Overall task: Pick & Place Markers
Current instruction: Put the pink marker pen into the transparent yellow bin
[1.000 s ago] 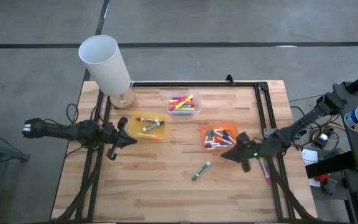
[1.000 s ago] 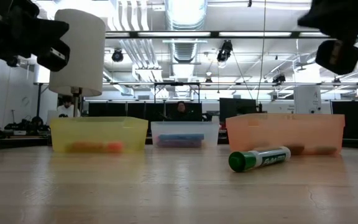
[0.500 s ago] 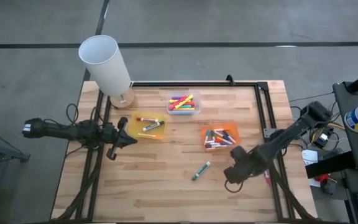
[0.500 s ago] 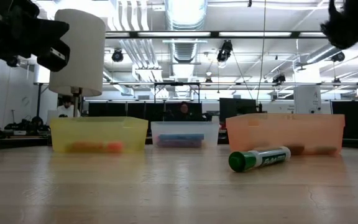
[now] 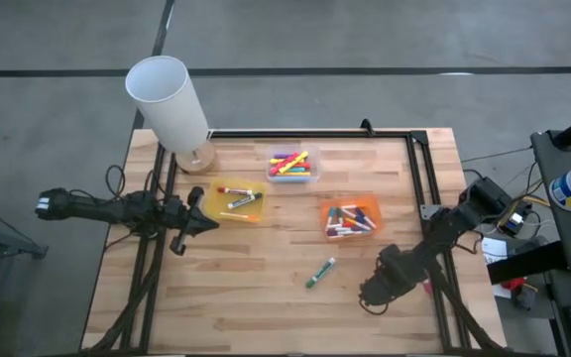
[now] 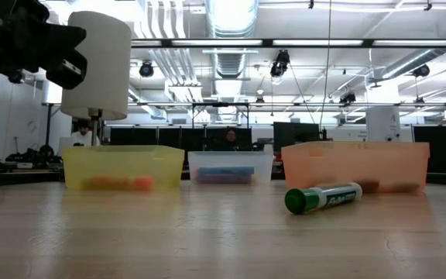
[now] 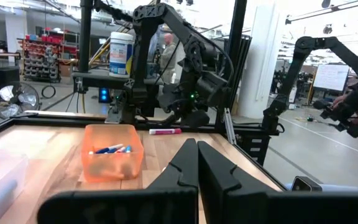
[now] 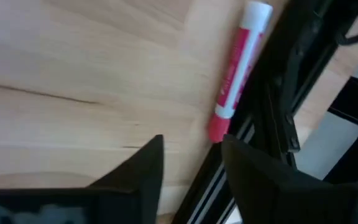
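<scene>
Robotics lab (more arms (image 7: 185, 56) behind).

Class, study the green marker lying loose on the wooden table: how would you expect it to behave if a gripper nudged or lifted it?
The green marker is a smooth round cylinder lying on its side, so a sideways nudge would probably roll it. It looks rigid plastic, unlikely to bend when pinched. Being small and slim, it is probably light, though its glossy barrel might slip.

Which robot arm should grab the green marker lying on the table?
Probably the right one. Its gripper hovers nearer the green marker, fingers open, while the left gripper waits by the yellow tray, fingers shut.
</scene>
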`<action>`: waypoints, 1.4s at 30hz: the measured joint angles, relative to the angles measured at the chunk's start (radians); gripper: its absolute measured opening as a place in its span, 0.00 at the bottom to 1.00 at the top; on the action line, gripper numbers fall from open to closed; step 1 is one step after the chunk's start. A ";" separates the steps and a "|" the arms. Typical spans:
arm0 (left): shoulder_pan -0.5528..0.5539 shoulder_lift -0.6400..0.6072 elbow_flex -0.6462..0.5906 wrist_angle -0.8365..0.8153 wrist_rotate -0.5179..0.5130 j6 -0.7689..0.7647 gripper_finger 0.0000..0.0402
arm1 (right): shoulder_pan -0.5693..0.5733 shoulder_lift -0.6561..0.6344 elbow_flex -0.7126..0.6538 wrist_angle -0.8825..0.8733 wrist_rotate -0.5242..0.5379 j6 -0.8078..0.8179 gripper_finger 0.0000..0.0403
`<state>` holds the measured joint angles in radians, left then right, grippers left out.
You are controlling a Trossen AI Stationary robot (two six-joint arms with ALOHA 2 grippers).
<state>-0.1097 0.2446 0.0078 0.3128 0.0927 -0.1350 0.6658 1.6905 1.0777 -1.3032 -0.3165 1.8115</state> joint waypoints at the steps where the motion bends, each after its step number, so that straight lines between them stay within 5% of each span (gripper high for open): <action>1: 0.000 0.000 0.000 0.000 0.000 0.000 0.00 | 0.011 -0.001 -0.007 0.001 -0.002 0.024 0.39; 7: 0.000 0.000 0.000 0.000 0.000 0.000 0.00 | 0.065 -0.025 -0.042 0.011 0.002 0.134 0.48; 30: 0.000 0.000 0.000 -0.001 0.000 0.000 0.00 | 0.089 -0.066 -0.344 0.254 0.014 0.223 0.49; 42: 0.000 0.000 0.000 -0.001 0.000 0.000 0.00 | 0.083 -0.168 -0.424 0.356 0.028 0.196 0.31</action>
<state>-0.1096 0.2447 0.0074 0.3122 0.0925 -0.1349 0.7490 1.5229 0.6538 -0.9470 -0.2885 2.0078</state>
